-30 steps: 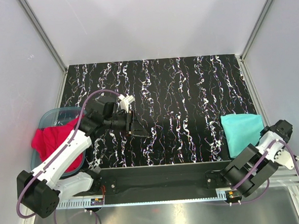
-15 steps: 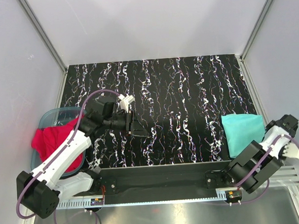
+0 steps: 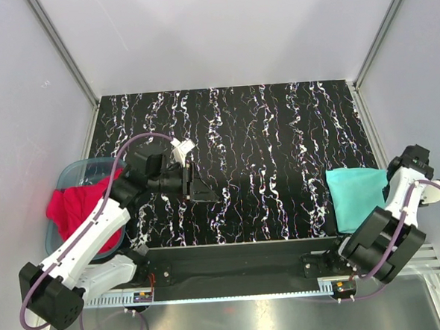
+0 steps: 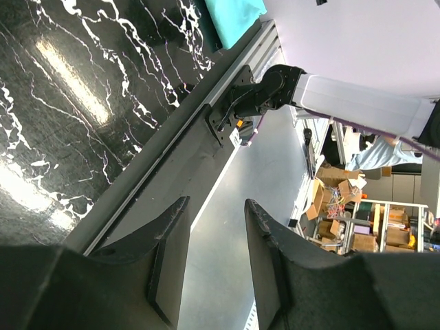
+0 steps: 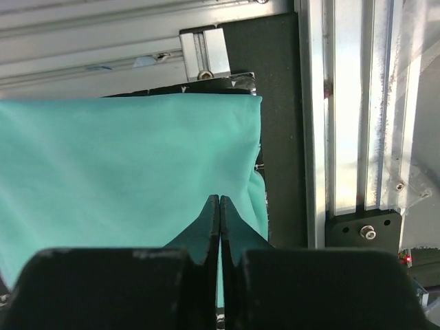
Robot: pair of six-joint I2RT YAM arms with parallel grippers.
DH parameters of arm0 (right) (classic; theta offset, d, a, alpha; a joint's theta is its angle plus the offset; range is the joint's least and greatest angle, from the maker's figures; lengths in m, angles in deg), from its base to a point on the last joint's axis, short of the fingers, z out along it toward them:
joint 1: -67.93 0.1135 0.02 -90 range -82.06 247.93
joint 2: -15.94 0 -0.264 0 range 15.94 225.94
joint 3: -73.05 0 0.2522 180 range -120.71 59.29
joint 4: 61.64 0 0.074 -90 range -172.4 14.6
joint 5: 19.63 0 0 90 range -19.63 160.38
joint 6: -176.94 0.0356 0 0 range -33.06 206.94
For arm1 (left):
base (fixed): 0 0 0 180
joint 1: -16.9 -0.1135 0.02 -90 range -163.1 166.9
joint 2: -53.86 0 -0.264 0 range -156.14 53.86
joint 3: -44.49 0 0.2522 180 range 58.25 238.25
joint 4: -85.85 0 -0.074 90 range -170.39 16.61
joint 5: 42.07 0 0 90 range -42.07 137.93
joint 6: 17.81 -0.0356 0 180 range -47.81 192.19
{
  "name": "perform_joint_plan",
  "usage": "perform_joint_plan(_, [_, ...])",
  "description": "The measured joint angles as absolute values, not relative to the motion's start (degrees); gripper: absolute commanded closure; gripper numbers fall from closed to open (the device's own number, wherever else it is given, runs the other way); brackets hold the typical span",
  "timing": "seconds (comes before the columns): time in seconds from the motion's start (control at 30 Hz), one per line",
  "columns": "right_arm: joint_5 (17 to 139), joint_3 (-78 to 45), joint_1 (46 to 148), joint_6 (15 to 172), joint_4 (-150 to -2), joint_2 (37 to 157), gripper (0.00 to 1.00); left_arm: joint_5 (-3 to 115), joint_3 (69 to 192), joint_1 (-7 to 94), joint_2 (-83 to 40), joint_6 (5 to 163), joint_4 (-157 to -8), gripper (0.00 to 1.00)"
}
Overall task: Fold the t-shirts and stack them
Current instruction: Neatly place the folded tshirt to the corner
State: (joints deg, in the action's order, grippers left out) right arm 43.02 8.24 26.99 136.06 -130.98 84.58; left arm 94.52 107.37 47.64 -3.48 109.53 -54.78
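The mint-teal t-shirt (image 3: pixel 356 192) lies folded on the black marbled table (image 3: pixel 263 132) at its right front corner; it also fills the right wrist view (image 5: pixel 124 165). My right gripper (image 3: pixel 410 167) hovers by that shirt's right edge, fingertips pressed together (image 5: pixel 219 199), nothing between them. The red t-shirt (image 3: pixel 77 207) is bunched in the blue-grey tub (image 3: pixel 78 172) at the left. My left gripper (image 3: pixel 200 189) hangs over the table's left front part, open and empty (image 4: pixel 216 206), pointing to the right across the table. A corner of the teal shirt (image 4: pixel 234 17) shows at the top of the left wrist view.
The front metal rail (image 3: pixel 233 254) carries both arm bases. An aluminium frame (image 5: pixel 344 110) runs along the table's right edge beside the teal shirt. Grey walls close in the left, right and back. The tub stands off the table's left edge.
My right arm has swung up and back, bringing its wrist beside the teal shirt's right edge. The left arm has shifted slightly left, jaws unchanged.
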Motion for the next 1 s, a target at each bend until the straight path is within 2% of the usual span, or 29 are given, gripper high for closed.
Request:
perform_joint_plan(0.5, [44.16, 15.10, 26.99, 135.91, -124.22, 93.65, 1.00, 94.52, 106.39, 46.86, -2.34, 109.73, -52.77, 0.58])
perform_joint_plan(0.8, [42.98, 13.14, 27.34, 140.83, -126.43, 103.42, 1.00, 94.46, 106.39, 45.81, -1.36, 109.99, -52.09, 0.58])
perform_joint_plan(1.0, [41.75, 11.85, 27.60, 142.60, -128.31, 104.43, 1.00, 94.44, 106.39, 44.71, -0.60, 109.90, -49.84, 0.58])
